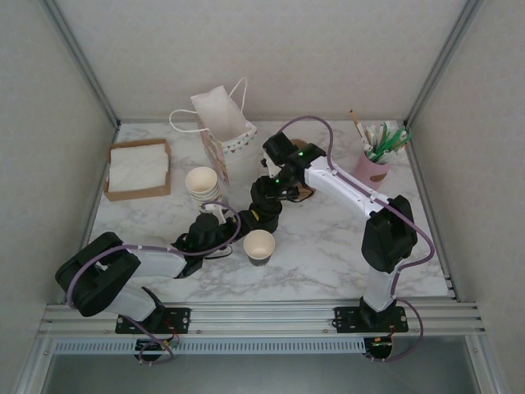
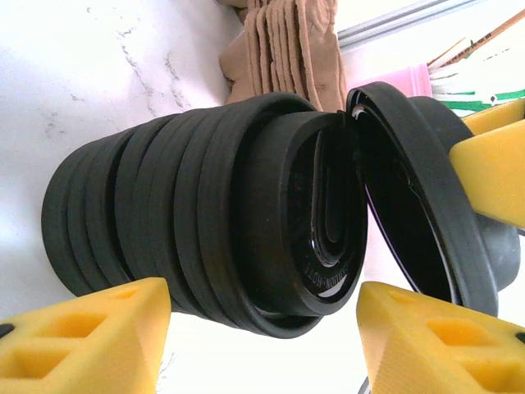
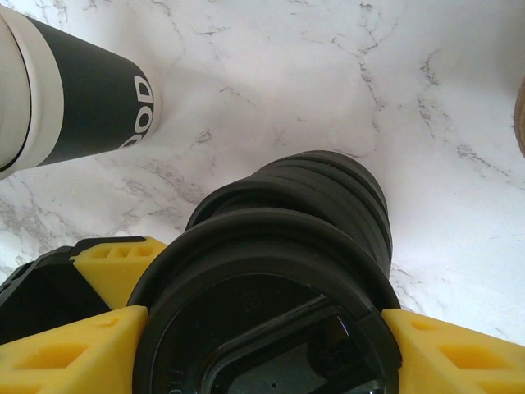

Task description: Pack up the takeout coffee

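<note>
The takeout coffee cup (image 1: 259, 246), cream above and dark below, stands open-topped near the table's front middle; it also shows in the right wrist view (image 3: 74, 98). Just behind it stands a stack of black lids (image 1: 267, 215). My right gripper (image 3: 262, 316) is shut on the top black lid (image 3: 262, 271), which sits tilted off the stack (image 2: 205, 222) with the right fingers (image 2: 492, 164) on its rim. My left gripper (image 2: 261, 286) stands open astride the stack. One of its fingers (image 2: 90, 328) is against the stack's side, and a gap shows at the other.
A stack of lidless cream cups (image 1: 203, 185) stands left of the lids. A white paper bag (image 1: 221, 123) is at the back, a box of napkins (image 1: 138, 168) at the left. A pink cup of utensils (image 1: 373, 160) is at the back right.
</note>
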`<state>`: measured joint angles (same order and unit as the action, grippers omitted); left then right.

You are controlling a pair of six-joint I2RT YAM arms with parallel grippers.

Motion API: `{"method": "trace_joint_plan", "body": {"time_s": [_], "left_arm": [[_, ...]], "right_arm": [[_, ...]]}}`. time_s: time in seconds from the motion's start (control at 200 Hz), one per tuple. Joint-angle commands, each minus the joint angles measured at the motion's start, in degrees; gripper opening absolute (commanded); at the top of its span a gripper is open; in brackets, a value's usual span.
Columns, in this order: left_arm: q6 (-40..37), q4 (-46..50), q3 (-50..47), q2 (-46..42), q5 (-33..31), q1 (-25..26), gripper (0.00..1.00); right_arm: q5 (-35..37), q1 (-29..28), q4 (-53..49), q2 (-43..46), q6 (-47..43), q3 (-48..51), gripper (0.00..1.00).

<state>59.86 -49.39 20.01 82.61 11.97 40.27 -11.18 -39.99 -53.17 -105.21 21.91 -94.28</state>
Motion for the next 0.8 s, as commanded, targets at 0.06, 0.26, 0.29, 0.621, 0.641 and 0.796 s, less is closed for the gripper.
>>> {"method": "trace_joint_plan", "body": {"time_s": [0.06, 0.26, 0.29, 0.621, 0.641, 0.796], "left_arm": [[-0.16, 1.95, 0.0, -2.47, -1.5, -0.5, 0.63], [-2.61, 11.4, 2.96, -9.12, -3.88, 0.48, 0.71], [-2.94, 12.85, 3.3, -10.32, -4.41, 0.58, 0.72], [-3.86, 28.21, 6.53, -24.13, -8.11, 2.32, 0.9], [-3.92, 29.17, 6.88, -25.01, -8.37, 2.41, 0.91], [-4.77, 38.92, 8.41, -32.61, -10.56, 2.97, 0.98]], "right_arm": [[0.97, 0.38, -0.84, 2.96, 0.42, 0.47, 0.69], [2.49, 0.44, -0.44, 6.23, 0.28, 1.3, 0.69], [2.72, 0.44, -0.45, 6.77, 0.19, 1.54, 0.69], [4.38, 0.04, 2.91, 15.28, -0.79, 8.68, 0.69], [4.43, -0.07, 3.22, 15.9, -0.94, 9.31, 0.69], [5.79, -2.31, 5.98, 20.69, -2.26, 14.49, 0.69]]}}
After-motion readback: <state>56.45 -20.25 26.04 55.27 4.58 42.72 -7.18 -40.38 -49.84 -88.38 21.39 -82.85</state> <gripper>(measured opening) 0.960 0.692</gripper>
